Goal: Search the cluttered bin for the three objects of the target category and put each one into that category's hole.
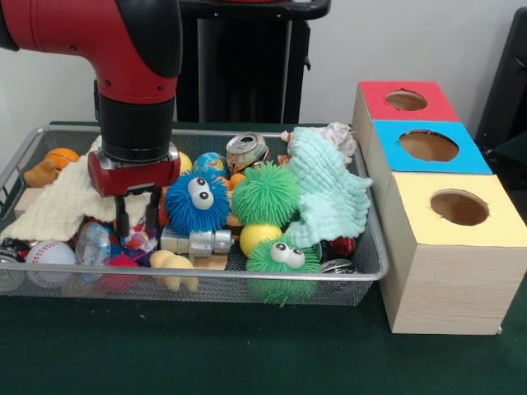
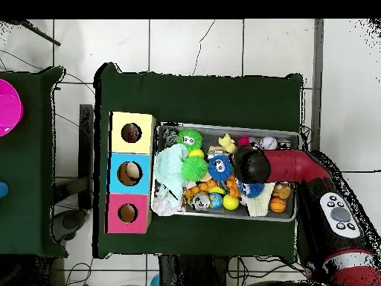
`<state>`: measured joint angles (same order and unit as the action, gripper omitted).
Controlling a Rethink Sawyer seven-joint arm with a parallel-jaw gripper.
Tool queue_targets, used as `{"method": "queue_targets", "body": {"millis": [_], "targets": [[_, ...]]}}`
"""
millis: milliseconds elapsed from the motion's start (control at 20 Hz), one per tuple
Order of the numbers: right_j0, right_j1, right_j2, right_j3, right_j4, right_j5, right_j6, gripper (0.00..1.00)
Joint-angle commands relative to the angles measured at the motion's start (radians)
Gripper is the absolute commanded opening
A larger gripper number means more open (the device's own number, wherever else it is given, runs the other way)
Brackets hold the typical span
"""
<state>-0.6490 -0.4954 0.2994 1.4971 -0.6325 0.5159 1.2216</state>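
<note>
In the wire mesh bin (image 1: 362, 216), the gripper (image 1: 137, 216) hangs with its two dark fingers spread, tips down among small toys beside a stitched baseball (image 1: 49, 252). Right of it sit a spiky blue ball (image 1: 196, 202), a green one (image 1: 265, 193) and crumpled mint cloth (image 1: 329, 193). The boxes' holes (image 1: 459, 207) possibly hold items.

Front cam: low, close, slanting down into wire bin (image 1: 362, 263), three-hole box (image 1: 445, 271) at 3 o'clock. Overhead cam: high, straight down, whole bench (image 2: 201, 89) plus floor tiles; box at 9 o'clock there. Both share bin, box, arm (image 2: 286, 165).
</note>
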Motion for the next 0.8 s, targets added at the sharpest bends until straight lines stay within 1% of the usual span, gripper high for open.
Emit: {"method": "queue_targets", "body": {"millis": [50, 550, 700, 800], "targets": [[-0.017, 0.007, 0.057, -0.002, -0.056, -0.012, -0.072, 0.00], [0.004, -0.012, 0.044, 0.007, -0.048, -0.004, -0.043, 0.00], [0.009, -0.032, 0.041, 0.024, -0.038, 0.005, -0.032, 0.00], [0.022, -0.063, 0.034, 0.039, -0.020, 0.038, -0.019, 0.00]]}}
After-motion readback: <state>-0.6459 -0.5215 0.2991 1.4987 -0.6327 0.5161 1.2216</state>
